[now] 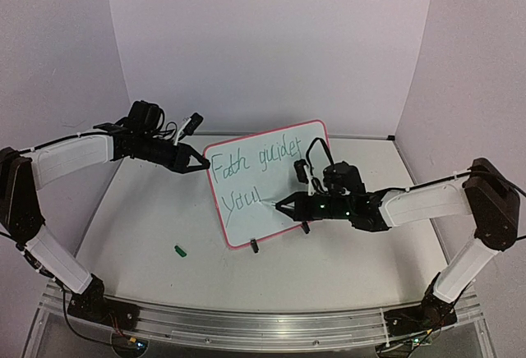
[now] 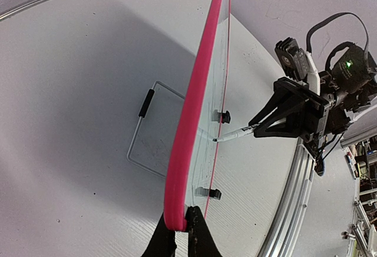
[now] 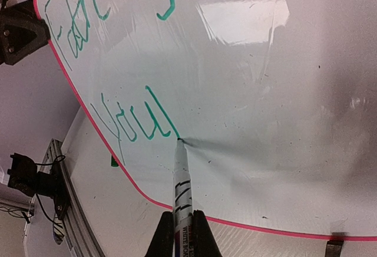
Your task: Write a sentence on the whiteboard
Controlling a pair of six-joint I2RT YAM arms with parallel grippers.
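Observation:
The whiteboard point(image 1: 256, 223) stands upright on the table on two black clip feet, its pink rim point(image 2: 191, 115) edge-on in the left wrist view. My left gripper point(image 1: 200, 163) point(image 2: 184, 224) is shut on the rim at the board's upper left edge. The sentence point(image 1: 251, 161) point(image 3: 126, 124) is green cursive: "Fath guides" above, "You" and a further stroke below. My right gripper point(image 1: 283, 205) point(image 3: 179, 233) is shut on a white marker point(image 3: 181, 180) point(image 2: 235, 134). The marker's tip touches the board at the end of the last stroke.
A small green marker cap point(image 1: 180, 250) point(image 3: 114, 161) lies on the table to the left of the board's lower left corner. A thin wire stand point(image 2: 147, 127) lies behind the board. An aluminium rail point(image 1: 263, 325) runs along the near edge. Pale walls close the back and sides.

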